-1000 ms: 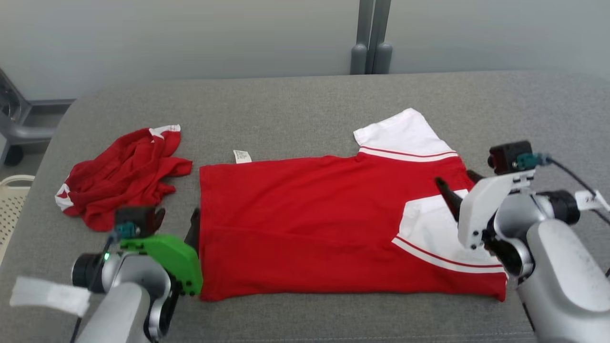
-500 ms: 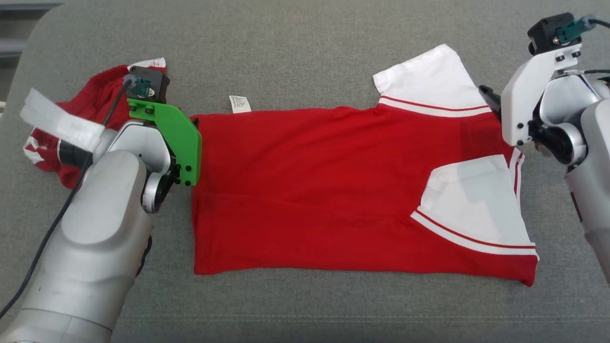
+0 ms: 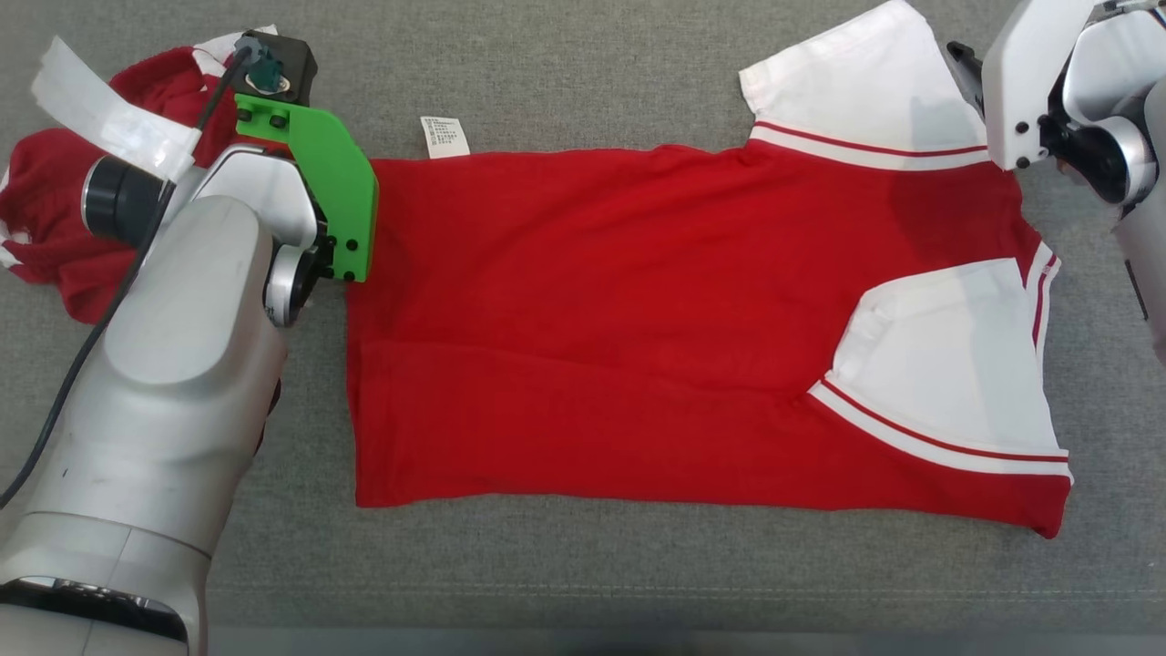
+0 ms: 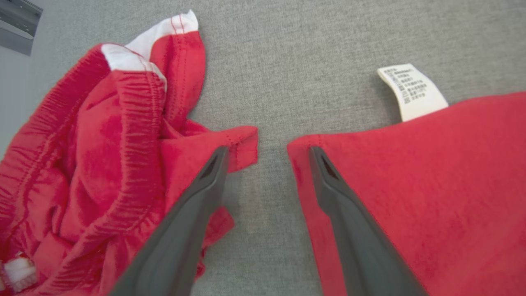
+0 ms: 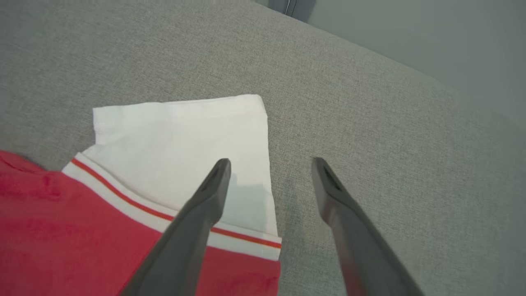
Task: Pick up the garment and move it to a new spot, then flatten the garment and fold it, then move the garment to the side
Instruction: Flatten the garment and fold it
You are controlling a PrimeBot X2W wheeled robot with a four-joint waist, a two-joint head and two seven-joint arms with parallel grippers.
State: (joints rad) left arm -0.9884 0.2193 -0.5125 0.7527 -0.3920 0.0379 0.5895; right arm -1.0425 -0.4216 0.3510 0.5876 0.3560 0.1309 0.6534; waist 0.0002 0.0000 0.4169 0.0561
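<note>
The garment [image 3: 638,301] is a red shirt with white sleeves, spread flat on the grey surface. Its near sleeve [image 3: 956,364] is folded in over the body. My left gripper [image 4: 267,154] is open at the shirt's far hem corner [image 4: 304,148]: one finger over that corner, the other over a crumpled red cloth. In the head view the green wrist mount [image 3: 337,191] covers its fingers. My right gripper [image 5: 271,164] is open at the far white sleeve [image 5: 185,139], astride the sleeve's outer edge. Nothing is held.
A second crumpled red and white garment [image 3: 46,228] lies left of the shirt, close to my left fingers [image 4: 197,197]. A white care label [image 3: 444,137] sticks out at the hem. The grey padded surface [image 3: 592,565] ends near the bottom of the head view.
The head camera has tipped down and closer to the shirt. Both arms have reached forward to the shirt's far edge, left at the hem corner and right at the sleeve. Both grippers stay open.
</note>
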